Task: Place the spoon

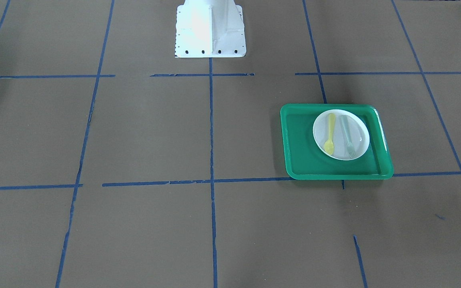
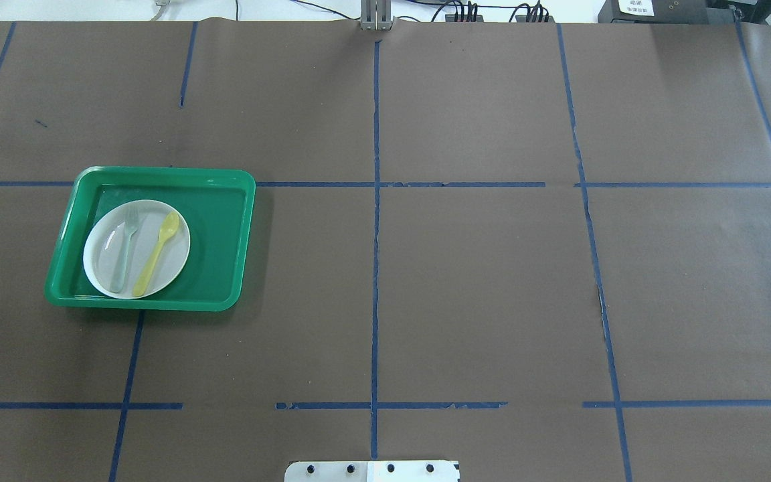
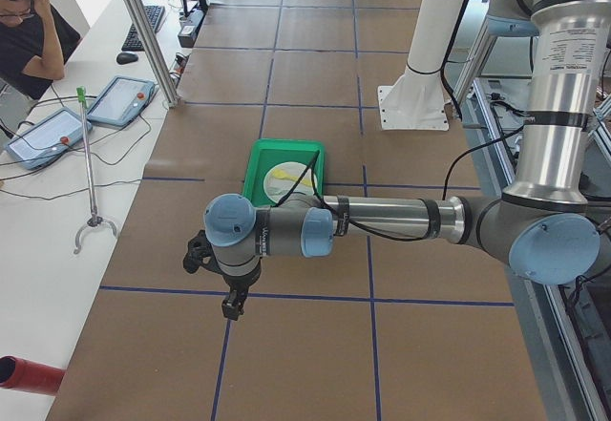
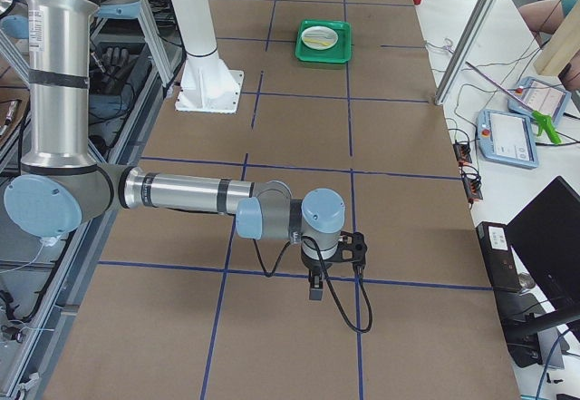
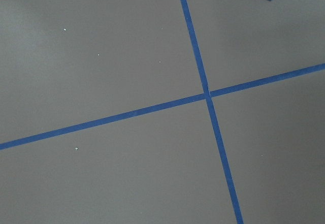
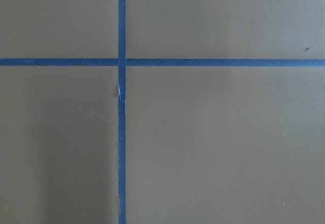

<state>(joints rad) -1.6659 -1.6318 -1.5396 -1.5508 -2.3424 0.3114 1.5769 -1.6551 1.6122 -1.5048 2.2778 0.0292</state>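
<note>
While the spoon [image 2: 156, 254] lies flat on the white plate [image 2: 173, 262], neither claw is anywhere close to it. Seen from overhead, the green tray [image 2: 228, 227] sits on the left half of the desk [image 2: 479, 288], and the plate rests in the tray's left part. A grey-green fork [image 2: 124, 249] lies on the left of the plate with the yellow spoon just beside it on the right, the two apart. Both point the same way, working ends away from the robot, handles toward it.

Blue tape lines [image 2: 375, 234] cross the brown desk in a grid, and the robot's white base [image 2: 372, 470] shows at the near edge in the middle.

From the side, the left claw [image 3: 232, 305] hangs pointing down over a tape crossing, apart from the tray. Its wrist camera sees only bare desk and tape. The right claw [image 4: 314, 291] hangs the same way at the other end of the desk, well apart from the tray. Whether either claw is open or closed, I cannot tell, but both have hold of nothing.
</note>
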